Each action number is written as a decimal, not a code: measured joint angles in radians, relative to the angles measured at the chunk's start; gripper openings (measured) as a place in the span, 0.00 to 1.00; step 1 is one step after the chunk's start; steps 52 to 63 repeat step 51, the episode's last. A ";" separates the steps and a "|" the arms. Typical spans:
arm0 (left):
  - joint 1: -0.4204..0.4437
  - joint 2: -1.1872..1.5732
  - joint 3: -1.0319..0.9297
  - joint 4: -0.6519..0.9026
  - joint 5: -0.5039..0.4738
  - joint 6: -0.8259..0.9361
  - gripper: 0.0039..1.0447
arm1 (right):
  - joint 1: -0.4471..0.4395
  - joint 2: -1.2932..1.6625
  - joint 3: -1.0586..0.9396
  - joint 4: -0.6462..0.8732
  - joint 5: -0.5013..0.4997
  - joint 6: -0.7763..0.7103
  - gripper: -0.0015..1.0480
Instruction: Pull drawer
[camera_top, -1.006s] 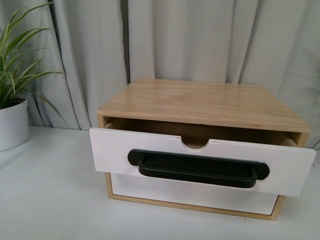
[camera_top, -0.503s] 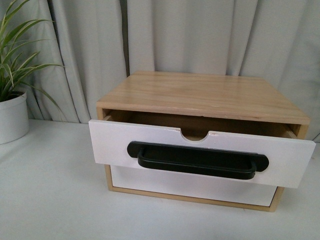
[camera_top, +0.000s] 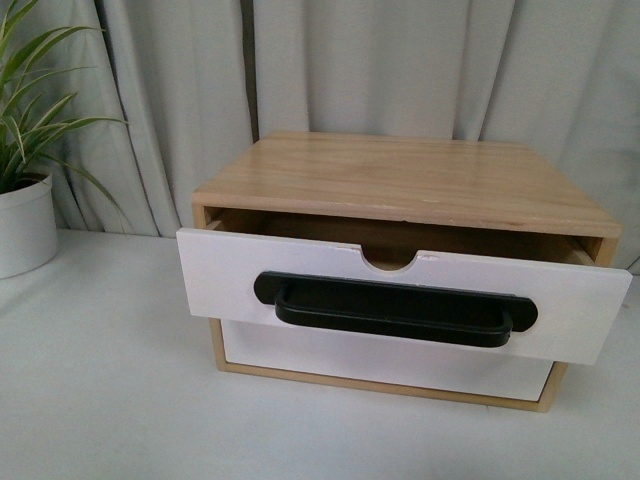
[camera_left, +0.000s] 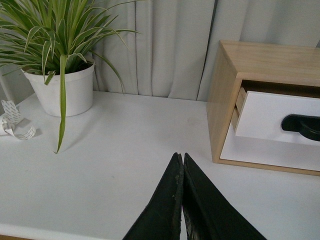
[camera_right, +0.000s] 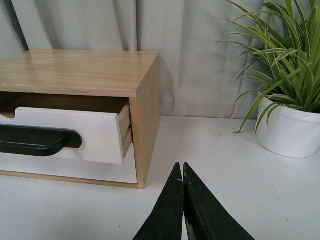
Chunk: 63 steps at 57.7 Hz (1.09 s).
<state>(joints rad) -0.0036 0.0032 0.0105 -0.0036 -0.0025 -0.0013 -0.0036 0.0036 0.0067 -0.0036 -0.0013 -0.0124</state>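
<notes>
The drawer (camera_top: 230, 280), white-fronted with a long black bar handle (camera_top: 395, 308) and a half-round notch, stands partly pulled out of its light wood box (camera_top: 400, 185). Below it sits a plain white drawer front (camera_top: 380, 362) with no handle. Neither arm shows in the front view. My left gripper (camera_left: 180, 159) is shut and empty, low over the table off the box's left side, with the drawer (camera_left: 270, 117) ahead of it. Off the box's right side my right gripper (camera_right: 180, 167) is also shut and empty, apart from the drawer (camera_right: 95, 135).
A white pot with a striped green plant (camera_top: 22, 225) stands at the far left of the white table (camera_top: 100, 400). A second potted plant (camera_right: 287, 130) stands right of the box. A strip of white tape (camera_left: 12, 125) lies by the left pot. Grey curtains (camera_top: 400, 70) hang behind.
The camera view has shifted slightly, so the box sits a little higher in the frame than a second ago. The drawer stays out by the same amount.
</notes>
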 joint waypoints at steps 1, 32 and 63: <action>0.000 0.000 0.000 0.000 0.000 0.000 0.04 | 0.000 0.000 0.000 0.000 0.000 0.000 0.01; 0.000 0.000 0.000 0.000 0.000 0.000 0.96 | 0.000 0.000 0.000 0.000 0.000 0.001 0.93; 0.000 0.000 0.000 0.000 0.000 0.000 0.95 | 0.000 0.000 0.000 0.000 0.000 0.002 0.91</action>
